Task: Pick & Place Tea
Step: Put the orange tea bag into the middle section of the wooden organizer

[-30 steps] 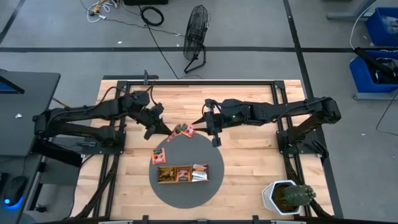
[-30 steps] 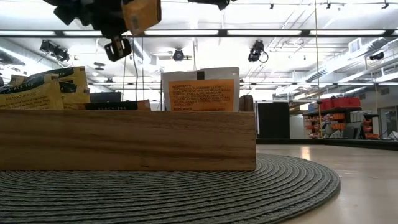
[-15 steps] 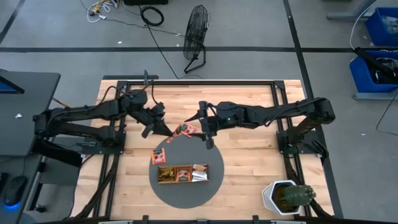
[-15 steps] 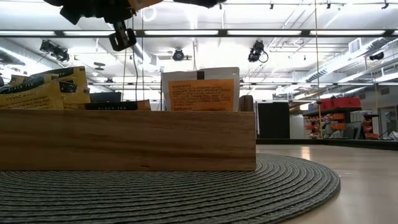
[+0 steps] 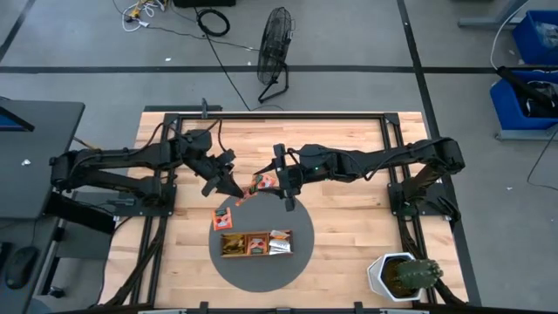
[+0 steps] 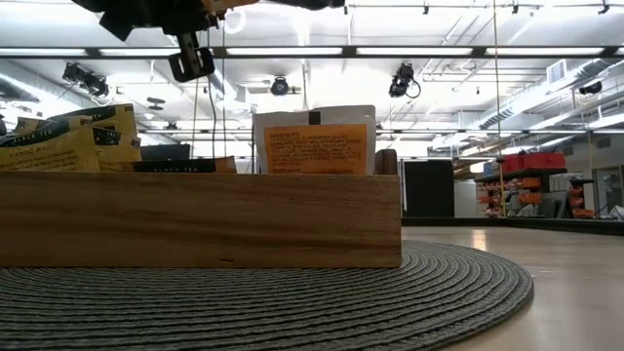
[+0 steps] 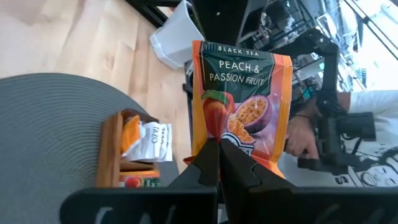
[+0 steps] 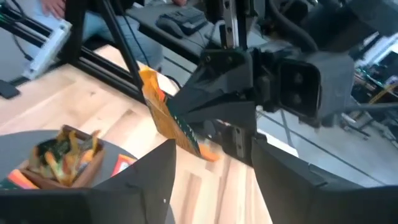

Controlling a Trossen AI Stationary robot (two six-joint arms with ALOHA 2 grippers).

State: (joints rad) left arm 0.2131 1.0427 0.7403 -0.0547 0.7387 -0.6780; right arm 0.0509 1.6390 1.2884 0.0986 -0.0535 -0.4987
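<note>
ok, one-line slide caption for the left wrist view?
Left gripper pinching a peach and passion fruit tea sachet above the round mat and wooden tray.

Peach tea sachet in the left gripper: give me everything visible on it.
The peach tea sachet is a flat orange paper packet printed "BLACK TEA, PEACH & PASSION FRUIT" with fruit artwork. The left gripper is shut on its lower edge, the dark fingers pinching it. From above it hangs in the air over the wooden table, just beyond the round grey mat. The right gripper is open, its fingers either side of it; contact cannot be told.
</note>
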